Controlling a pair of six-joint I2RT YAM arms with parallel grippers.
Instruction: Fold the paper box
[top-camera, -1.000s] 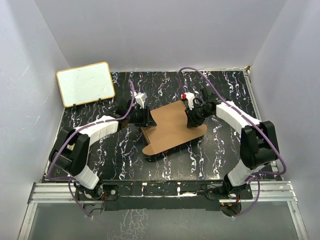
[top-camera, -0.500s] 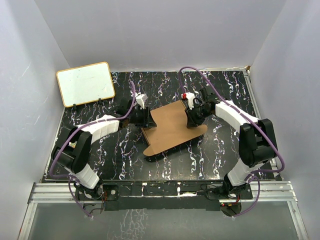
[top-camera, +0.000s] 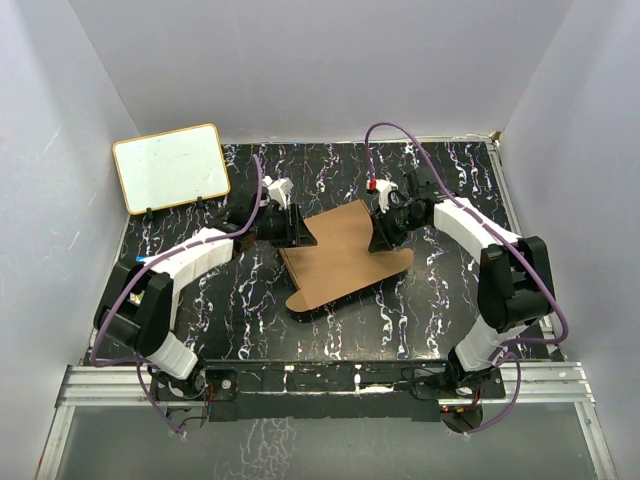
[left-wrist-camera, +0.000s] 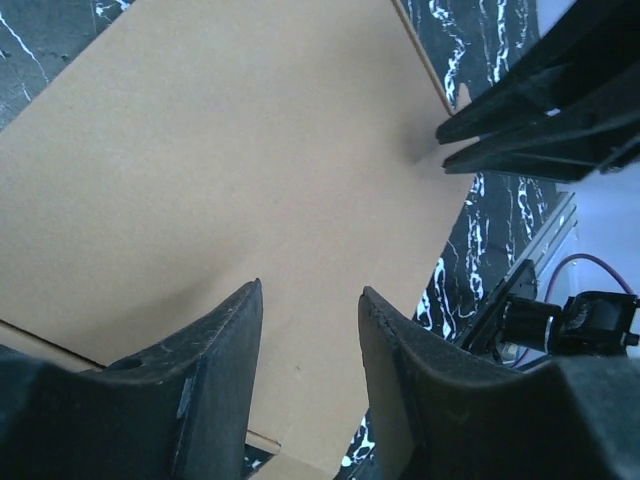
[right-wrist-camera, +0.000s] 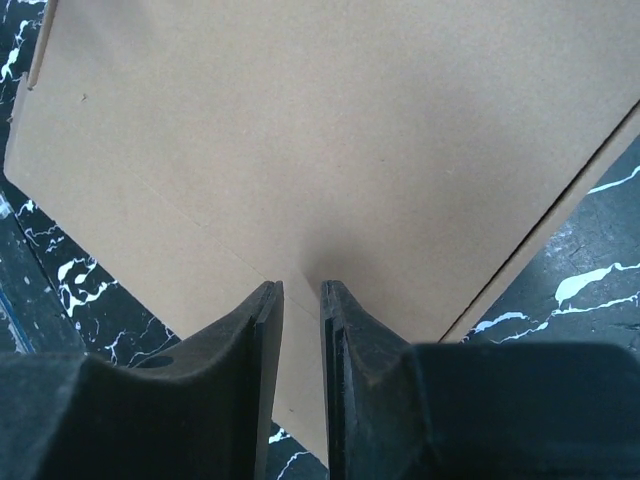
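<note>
At the middle of the table (top-camera: 440, 310), the paper box (top-camera: 345, 258) is lying flat, the left gripper (left-wrist-camera: 310, 295) hovering spread and empty over its left edge while the right gripper (right-wrist-camera: 302, 288), barely parted, is touching its right edge, probably pinning the panel; whether it is pinching cardboard I cannot tell

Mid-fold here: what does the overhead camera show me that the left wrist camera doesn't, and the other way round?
Overhead only: the whole outline of the box with its rounded near flap, the white board propped at the far left, and the left arm and right arm end to end. Left wrist only: the left gripper close up, its fingers apart with bare cardboard showing between them. Both: the brown box, the right gripper at the box's edge, and the marbled black table.
</note>
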